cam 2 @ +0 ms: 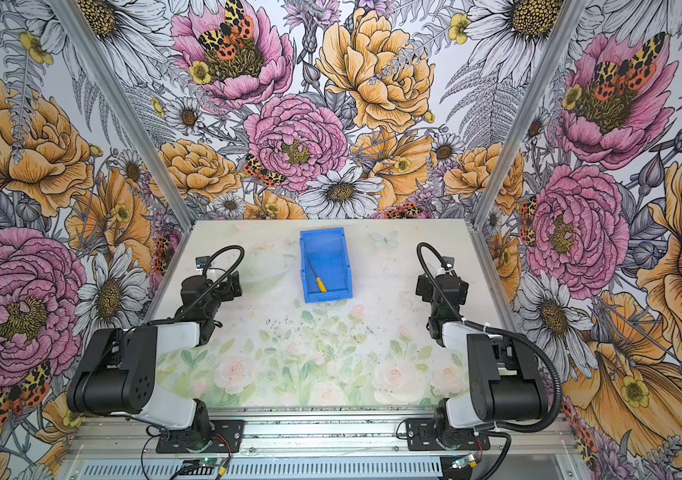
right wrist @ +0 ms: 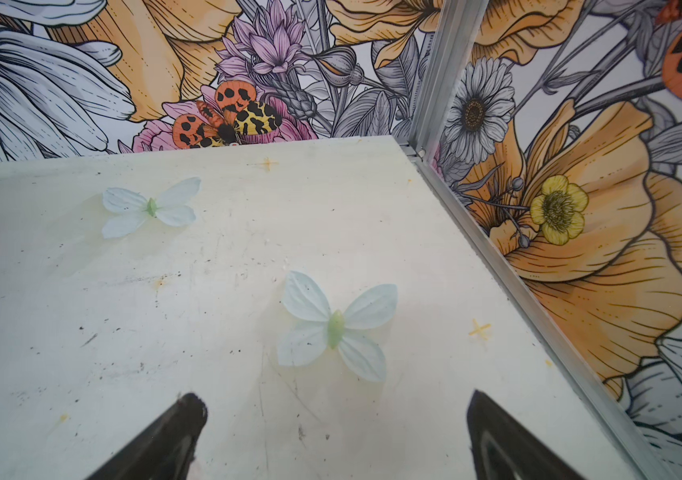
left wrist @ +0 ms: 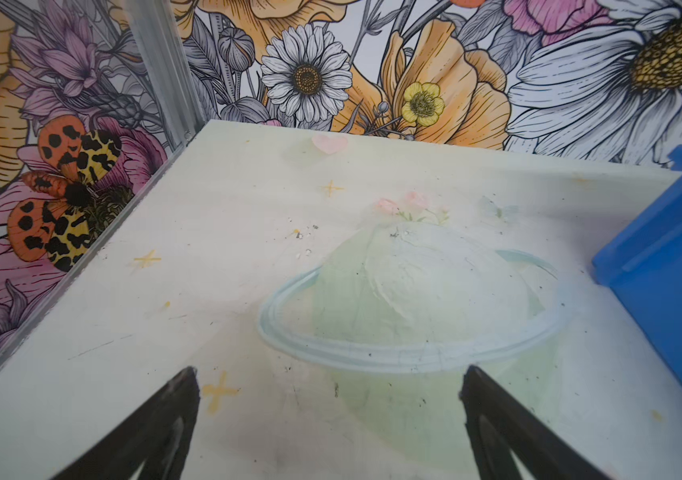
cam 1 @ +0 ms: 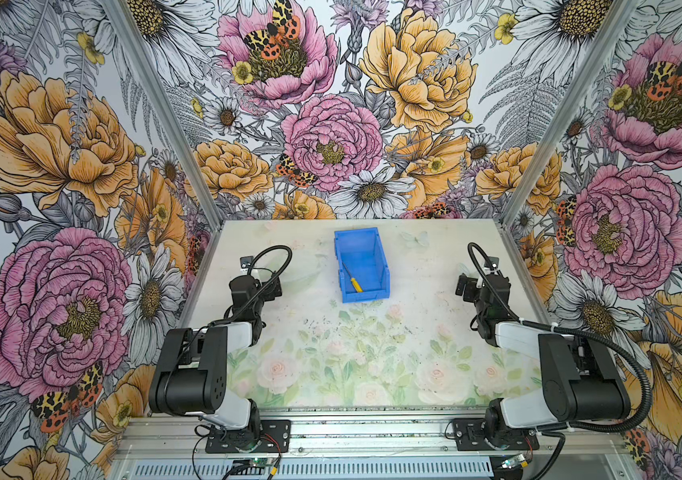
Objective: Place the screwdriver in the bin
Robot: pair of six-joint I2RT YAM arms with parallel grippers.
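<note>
The blue bin (cam 1: 356,241) (cam 2: 322,241) stands at the back middle of the table in both top views. Inside it lies the screwdriver (cam 1: 356,284) (cam 2: 321,284), its yellow handle near the low front lip and its thin dark shaft angled toward the back left. My left gripper (left wrist: 329,374) is open over bare table to the left of the bin, with nothing between its fingers. One blue wall of the bin (left wrist: 672,291) shows at the edge of the left wrist view. My right gripper (right wrist: 333,401) is open over bare table to the right of the bin, and holds nothing.
Floral-printed walls close in the table on three sides, with aluminium posts (cam 1: 156,108) at the back corners. Both arm bases (cam 1: 248,436) sit on the rail at the front edge. The table's flowers, planet and butterflies (right wrist: 335,328) are flat prints.
</note>
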